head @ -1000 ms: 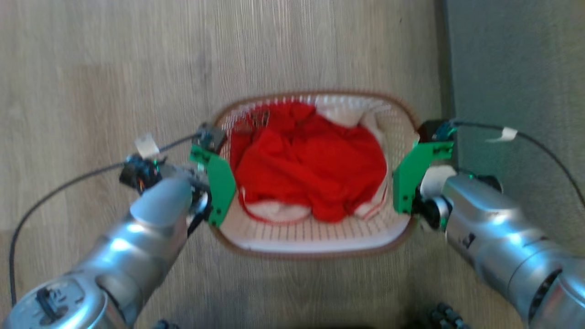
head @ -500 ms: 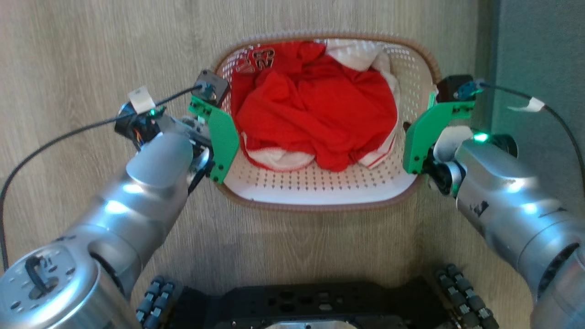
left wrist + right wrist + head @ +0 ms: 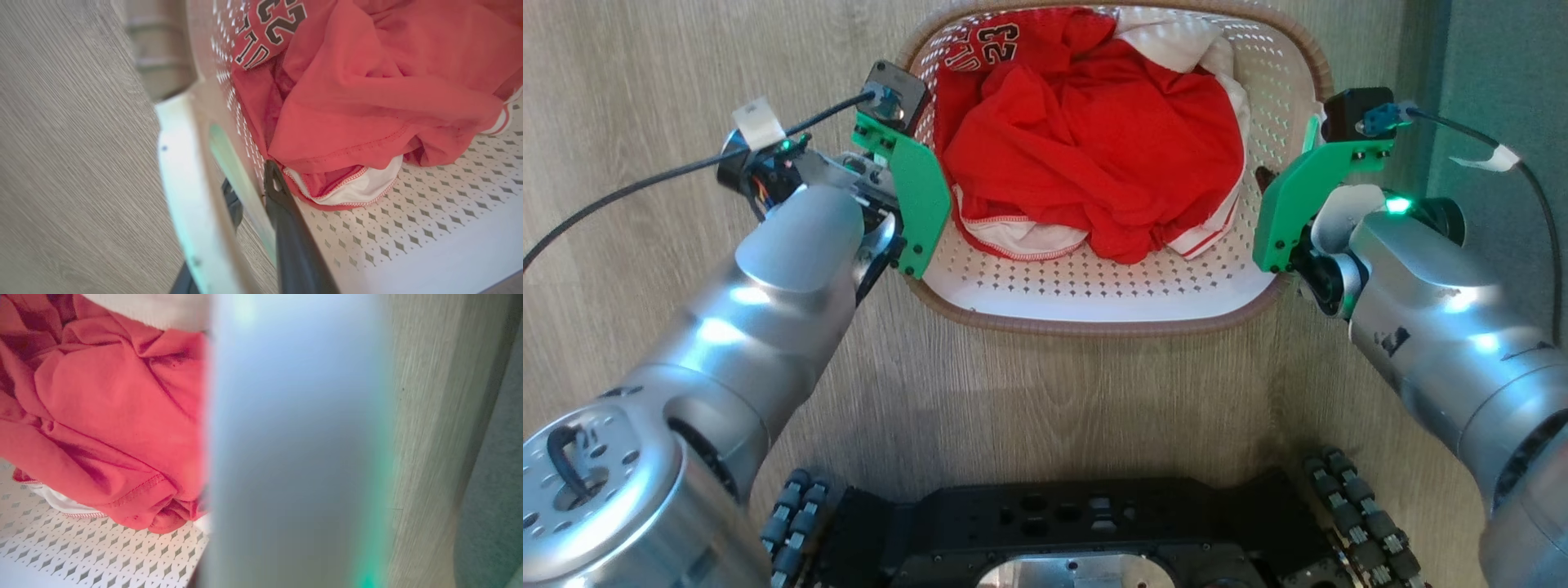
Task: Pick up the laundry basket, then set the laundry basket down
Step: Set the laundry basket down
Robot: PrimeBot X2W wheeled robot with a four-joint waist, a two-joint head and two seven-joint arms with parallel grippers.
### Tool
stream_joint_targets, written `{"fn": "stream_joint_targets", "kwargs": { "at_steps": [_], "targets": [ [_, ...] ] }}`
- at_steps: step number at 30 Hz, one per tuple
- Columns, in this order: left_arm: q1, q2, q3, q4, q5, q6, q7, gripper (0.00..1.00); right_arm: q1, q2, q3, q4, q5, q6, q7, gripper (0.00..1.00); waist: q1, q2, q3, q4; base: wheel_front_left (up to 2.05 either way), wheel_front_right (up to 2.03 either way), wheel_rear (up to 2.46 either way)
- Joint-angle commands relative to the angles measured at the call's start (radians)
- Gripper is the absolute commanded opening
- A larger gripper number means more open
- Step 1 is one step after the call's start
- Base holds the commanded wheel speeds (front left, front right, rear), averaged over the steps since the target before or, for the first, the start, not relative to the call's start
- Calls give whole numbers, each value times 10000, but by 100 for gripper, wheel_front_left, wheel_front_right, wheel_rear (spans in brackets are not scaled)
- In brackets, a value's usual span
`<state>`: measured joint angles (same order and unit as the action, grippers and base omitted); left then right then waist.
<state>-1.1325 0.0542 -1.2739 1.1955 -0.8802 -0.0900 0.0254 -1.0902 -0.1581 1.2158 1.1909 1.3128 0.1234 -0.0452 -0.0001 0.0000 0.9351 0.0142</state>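
The laundry basket (image 3: 1094,325), white and perforated with a brown rim, hangs between my two arms with a red jersey (image 3: 1094,139) and white cloth inside. My left gripper (image 3: 923,208) sits at its left side under a green plate. In the left wrist view this gripper (image 3: 253,196) is shut on the white handle (image 3: 184,204), with one dark finger (image 3: 290,245) inside the basket wall and the other outside. My right gripper (image 3: 1286,216) clamps the right side. In the right wrist view a blurred pale band (image 3: 294,441) hides its fingers, beside the basket floor (image 3: 81,551).
Pale wooden floor (image 3: 645,82) lies all around. A grey-green surface (image 3: 1503,73) runs along the right, close to my right arm. My black base (image 3: 1078,523) with its wheels is just below the basket. Black cables (image 3: 645,180) trail from both wrists.
The whole head picture has shifted as the camera moved: basket and grippers now sit higher in it, and my base has come into view. Both grippers keep their places on the basket.
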Motion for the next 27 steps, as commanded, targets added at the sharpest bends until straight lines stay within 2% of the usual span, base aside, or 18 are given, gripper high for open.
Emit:
{"fn": "stream_joint_targets", "kwargs": {
  "at_steps": [1,17,18,19,20,21,22,27],
  "targets": [
    [1,-38,67,-277,61,-36,-131,0,296,125,114,-112,-27,73,-120,0,1,0,28,-10,0,0,0],
    [-33,-39,-8,-356,14,160,-122,0,229,37,266,-109,-25,73,-249,0,1,0,273,60,0,0,0],
    [-34,-39,-9,-346,-15,216,-124,7,228,30,267,-100,-6,73,-251,0,1,0,278,68,0,0,0],
    [-37,-39,-1,-329,-63,313,-149,34,217,21,257,-48,15,73,-274,0,1,0,281,76,0,0,0],
    [-45,-39,10,-311,-108,427,-192,78,200,23,251,45,22,73,-313,25,1,0,280,85,0,0,0],
    [-48,-39,23,-278,-160,553,-208,98,195,39,255,117,22,73,-307,49,1,0,276,95,0,0,0],
    [-47,-39,21,-246,-180,646,-194,100,191,55,265,172,11,73,-294,100,1,0,269,102,0,0,0],
    [13,-39,7,-154,-261,819,-6,100,174,89,258,304,59,73,-378,100,1,0,210,127,0,0,0]
  ]
}}
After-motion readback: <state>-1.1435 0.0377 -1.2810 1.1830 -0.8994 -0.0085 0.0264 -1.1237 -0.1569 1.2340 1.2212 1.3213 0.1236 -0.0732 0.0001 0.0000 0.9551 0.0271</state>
